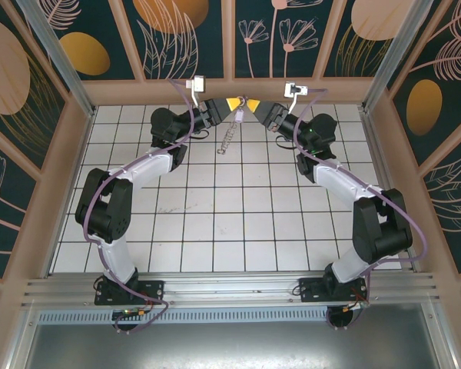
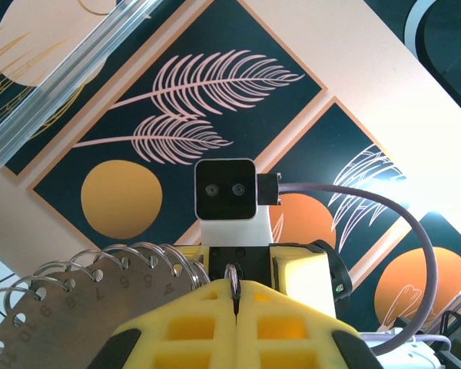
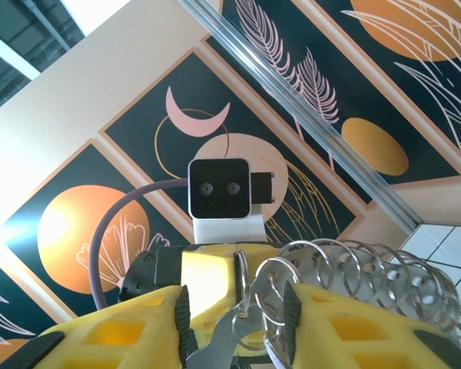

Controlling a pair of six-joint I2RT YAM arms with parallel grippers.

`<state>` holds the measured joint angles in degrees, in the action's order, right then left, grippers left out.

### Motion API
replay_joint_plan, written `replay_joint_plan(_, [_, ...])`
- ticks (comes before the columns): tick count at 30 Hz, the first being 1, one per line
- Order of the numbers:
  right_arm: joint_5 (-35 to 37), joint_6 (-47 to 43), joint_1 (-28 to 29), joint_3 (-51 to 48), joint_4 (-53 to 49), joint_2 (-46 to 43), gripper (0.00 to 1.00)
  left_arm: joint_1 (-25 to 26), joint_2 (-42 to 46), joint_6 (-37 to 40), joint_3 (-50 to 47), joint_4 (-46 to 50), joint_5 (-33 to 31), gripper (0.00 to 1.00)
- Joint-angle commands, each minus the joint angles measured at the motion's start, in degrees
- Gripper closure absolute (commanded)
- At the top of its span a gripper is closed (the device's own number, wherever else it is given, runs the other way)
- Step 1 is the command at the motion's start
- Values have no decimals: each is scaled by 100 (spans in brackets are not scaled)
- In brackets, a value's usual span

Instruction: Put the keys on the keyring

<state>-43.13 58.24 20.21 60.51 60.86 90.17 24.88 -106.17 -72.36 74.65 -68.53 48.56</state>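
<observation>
Both arms meet high at the back wall. My left gripper (image 1: 233, 106) (image 2: 234, 290) is shut on one thin wire ring (image 2: 232, 274) of the keyring (image 1: 228, 137), a silvery strip (image 2: 58, 307) edged with many small rings, which dangles below the grippers. Facing it, my right gripper (image 1: 255, 107) (image 3: 237, 319) has its pads apart with the key's silvery metal (image 3: 224, 344) lying between them. The ring (image 3: 242, 278) pinched by the left gripper passes through a hole in that metal. The keyring's row of rings (image 3: 369, 269) hangs down.
White tiled floor (image 1: 230, 223) lies below, boxed in by patterned wall panels (image 1: 192, 34) and a wooden frame. The back wall stands close behind both grippers. Purple cables (image 1: 100, 200) run along each arm.
</observation>
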Motion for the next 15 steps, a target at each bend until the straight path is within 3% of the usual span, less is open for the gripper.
replay_joint_plan(1, [-34,-17,29,151,356,-58,62,8,-61,-72,-30,-459,-56,100])
replay_joint_plan(9, [321,-619,-15,-121,-244,-655,62,7,-99,-65,-24,-467,-50,100])
replay_joint_plan(15, [227,-662,57,37,-321,-590,62,8,-158,-132,-13,-563,-47,100])
